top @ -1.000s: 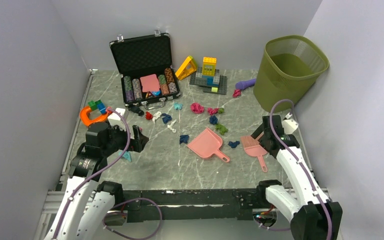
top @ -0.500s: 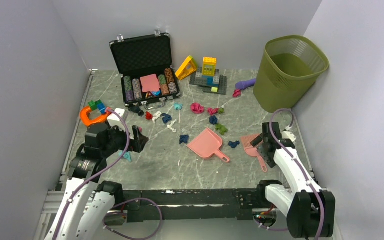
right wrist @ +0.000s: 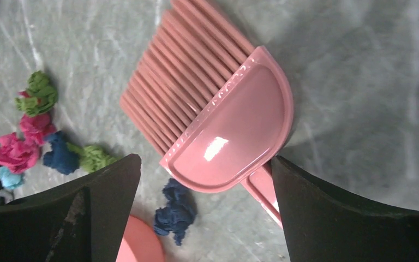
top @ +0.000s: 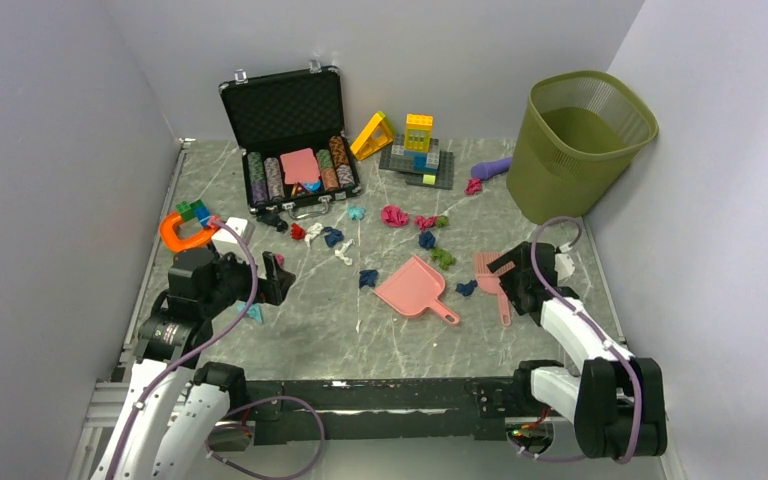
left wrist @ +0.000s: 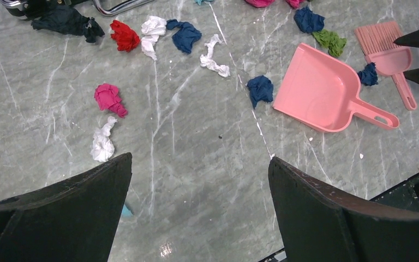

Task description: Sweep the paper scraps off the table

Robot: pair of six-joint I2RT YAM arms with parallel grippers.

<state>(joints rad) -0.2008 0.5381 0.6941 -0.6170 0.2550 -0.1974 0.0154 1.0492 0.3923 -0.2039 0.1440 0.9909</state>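
Starting at our left gripper (left wrist: pixel 199 158), fingers spread and empty, we see crumpled coloured paper scraps (left wrist: pixel 108 98) strewn ahead of it across the grey-green marbled table (top: pixel 360 335), none swept. Our right gripper (right wrist: pixel 203 161), fingers apart, straddles the pink plastic hand brush (right wrist: pixel 234 128), not yet grasped. The pink plastic dustpan (top: pixel 412 286) to its left lies empty.

robot lab test cell: plain white walls (top: pixel 50 150) box in marble table (top: pixel 360 340) w/ metal frame (top: pixel 95 405).
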